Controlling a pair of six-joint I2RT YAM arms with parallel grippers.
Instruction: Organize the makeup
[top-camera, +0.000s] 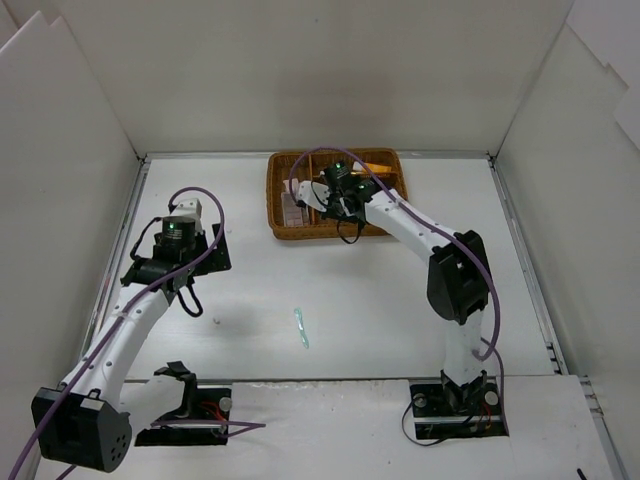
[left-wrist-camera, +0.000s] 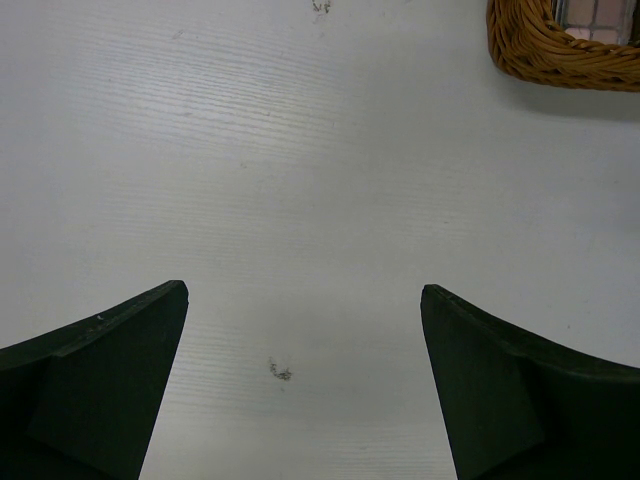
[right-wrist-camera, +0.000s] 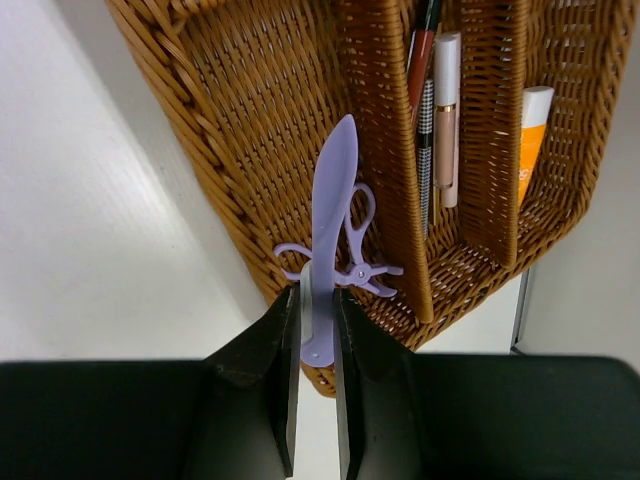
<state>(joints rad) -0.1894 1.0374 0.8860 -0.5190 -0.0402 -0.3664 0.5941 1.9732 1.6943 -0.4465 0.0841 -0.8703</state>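
The right gripper (right-wrist-camera: 316, 300) is over the wicker tray (right-wrist-camera: 250, 120), its fingers clamped on the base of a flat lilac tool (right-wrist-camera: 336, 190). The blade points away from the fingers into the tray's wide compartment. Gripping it low by the handle keeps the long end free to go in first. A second piece, the lilac scissor-shaped tool (right-wrist-camera: 365, 268), sits in that same compartment against the near wall, so the like-coloured plastics appear to be grouped together. I can't tell whether the held tool is touching it or hanging just above.

One divider over, the narrow slot holds the pencils (right-wrist-camera: 424, 120) and a slim rose-and-white tube (right-wrist-camera: 446, 110), laid lengthwise because that slot suits long, thin items. Past the next divider, the orange tube (right-wrist-camera: 530, 150) lies in the outer compartment.

The left gripper (left-wrist-camera: 304, 290) is well away from the tray, with only the tray's corner showing at the edge of its wrist view. Its fingers are spread wide over bare table (left-wrist-camera: 300, 150) and hold nothing. It looks parked out of its partner's way.

One piece is left outside the tray: the mint tool (top-camera: 301, 327) lies alone on the table, well in front of it. By my reckoning the job is nearly done, with a release here and then that mint straggler to collect.
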